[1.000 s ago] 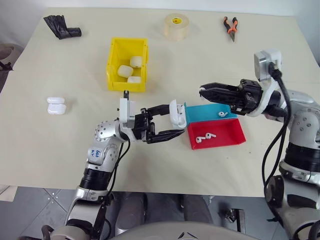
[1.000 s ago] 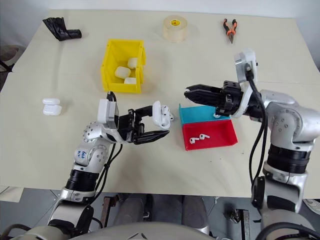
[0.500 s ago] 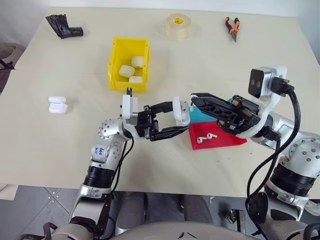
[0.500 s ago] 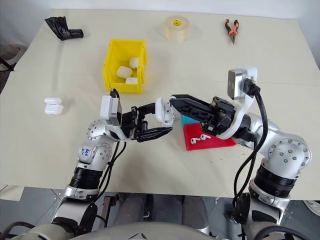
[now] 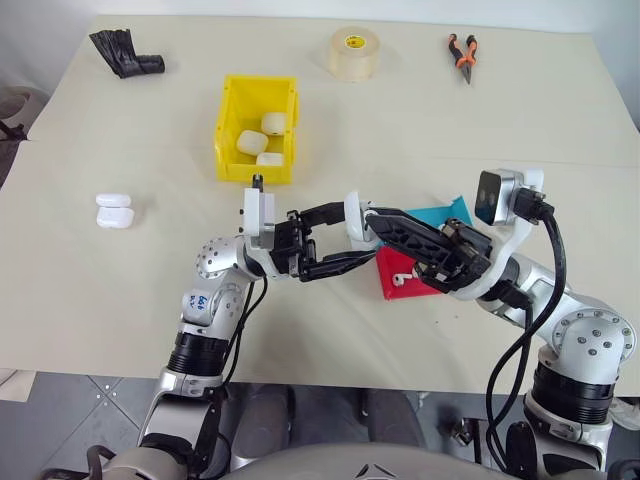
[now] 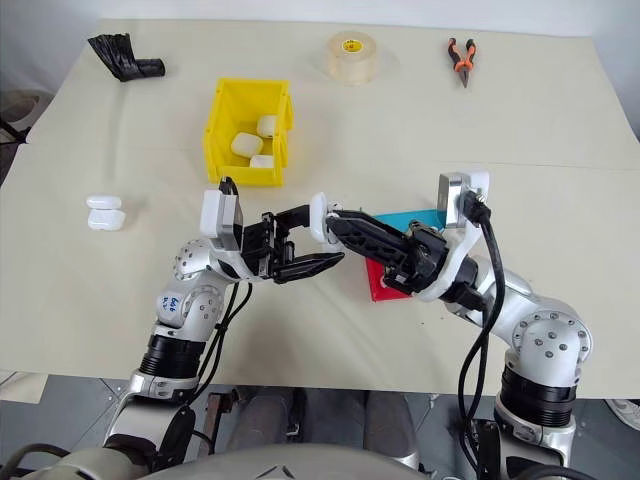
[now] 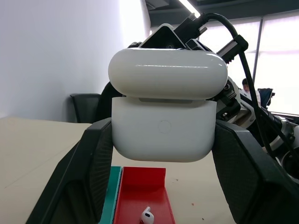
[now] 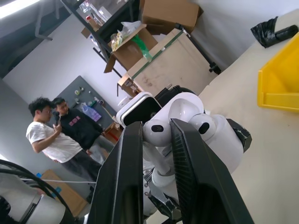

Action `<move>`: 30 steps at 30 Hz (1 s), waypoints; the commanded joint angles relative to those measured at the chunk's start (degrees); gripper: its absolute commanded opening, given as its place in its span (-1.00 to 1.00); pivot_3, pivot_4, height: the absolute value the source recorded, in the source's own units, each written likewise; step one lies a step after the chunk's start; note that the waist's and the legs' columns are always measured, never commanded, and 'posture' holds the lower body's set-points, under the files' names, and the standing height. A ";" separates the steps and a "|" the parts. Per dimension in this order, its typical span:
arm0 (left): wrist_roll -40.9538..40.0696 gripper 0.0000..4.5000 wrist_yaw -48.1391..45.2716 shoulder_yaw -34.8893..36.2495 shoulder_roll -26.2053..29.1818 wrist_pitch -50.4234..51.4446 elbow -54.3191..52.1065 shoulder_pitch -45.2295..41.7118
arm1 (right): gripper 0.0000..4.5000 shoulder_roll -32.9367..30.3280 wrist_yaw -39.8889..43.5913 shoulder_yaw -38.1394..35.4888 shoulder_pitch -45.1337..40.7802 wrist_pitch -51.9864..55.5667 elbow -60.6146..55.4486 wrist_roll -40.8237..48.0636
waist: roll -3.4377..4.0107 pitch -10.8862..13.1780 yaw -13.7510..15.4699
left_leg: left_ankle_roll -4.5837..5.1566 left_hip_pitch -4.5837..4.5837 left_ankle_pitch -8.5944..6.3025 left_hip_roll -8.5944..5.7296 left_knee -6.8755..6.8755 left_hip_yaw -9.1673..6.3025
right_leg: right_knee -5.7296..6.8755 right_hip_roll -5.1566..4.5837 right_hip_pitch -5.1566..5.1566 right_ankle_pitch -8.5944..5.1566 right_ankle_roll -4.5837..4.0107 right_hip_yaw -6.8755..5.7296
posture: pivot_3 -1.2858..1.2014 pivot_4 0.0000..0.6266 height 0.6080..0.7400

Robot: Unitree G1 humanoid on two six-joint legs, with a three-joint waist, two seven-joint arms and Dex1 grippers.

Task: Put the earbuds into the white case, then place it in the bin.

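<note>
Left end effector (image 5: 345, 243) clamping white case (image 7: 163, 108), right end effector (image 8: 156, 140) pinching earbud (image 8: 156, 132) — above case

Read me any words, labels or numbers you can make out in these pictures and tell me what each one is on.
No text here is legible.
Tape roll: a yellow label in its core with a dark mark, too small to read.
Left arm: a small blue mark on the grey casing, too small to read.
White case: a plain embossed circle, no lettering.
Yellow bin, red tray, pliers: no markings visible.
</note>
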 commanded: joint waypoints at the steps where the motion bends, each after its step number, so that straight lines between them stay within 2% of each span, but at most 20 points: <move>1: -1.44 0.23 0.17 0.10 -0.81 -0.31 -1.76 -0.39 | -0.79 -1.78 1.07 1.53 1.83 -2.06 -1.79 -2.23 | 0.00 0.00 0.05 | 0.00 0.00 0.00 0.00 0.00 0.00 | 0.00 0.00 0.00 0.00 0.00 0.00 | 0.03 -0.52 1.00; 9: -1.72 0.23 0.46 0.38 -1.42 -0.24 -1.59 -0.66 | -0.79 -6.36 7.36 4.93 5.48 -7.65 -2.14 -10.24 | 0.00 0.00 1.06 | 0.02 0.01 -0.01 -0.01 0.00 0.05 | -0.03 0.01 0.00 0.00 0.00 0.01 | 0.03 -0.52 1.00; 14: -1.78 0.23 0.22 0.40 -1.51 -0.41 -1.29 -0.90 | -0.79 -7.97 7.37 5.95 5.71 -7.98 -1.87 -8.77 | 0.00 0.00 1.16 | 0.03 0.00 -0.02 -0.01 0.00 0.07 | -0.06 0.01 0.01 0.00 0.00 0.01 | 0.03 -0.52 1.00; 17: -1.69 0.23 -0.22 0.28 -1.35 -0.38 -1.31 -0.87 | -0.33 -9.03 7.67 6.16 5.21 -7.85 -2.01 -7.61 | 0.00 0.00 1.16 | 0.03 0.00 -0.02 -0.01 0.00 0.06 | -0.06 0.01 0.01 0.00 0.00 0.00 | 0.03 -0.52 1.00; 21: -1.45 0.23 -0.74 0.42 -1.35 -0.19 -1.39 -0.70 | 0.18 -9.62 7.80 6.01 4.27 -8.92 -2.25 -7.12 | 0.00 0.00 1.15 | 0.03 0.00 -0.02 0.00 0.00 0.06 | -0.07 0.01 0.01 0.00 0.00 -0.01 | 0.03 -0.52 1.00; 26: -1.17 0.23 -1.00 0.74 -1.08 -0.11 -1.45 -0.36 | 0.95 -11.17 9.11 4.85 2.79 -9.82 -1.30 -6.94 | -0.01 0.00 1.34 | 0.04 -0.02 -0.02 -0.02 0.00 0.06 | -0.09 0.00 0.03 0.00 0.00 -0.01 | 0.03 -0.52 1.00; 30: 0.25 0.23 -1.47 1.02 1.08 -0.53 -1.64 0.08 | 0.99 -14.11 11.53 3.54 3.20 -10.58 -0.35 -9.72 | -0.01 0.00 1.30 | 0.04 -0.02 -0.02 -0.02 0.00 0.07 | -0.10 0.01 0.03 0.00 0.00 -0.02 | 0.03 -0.52 1.00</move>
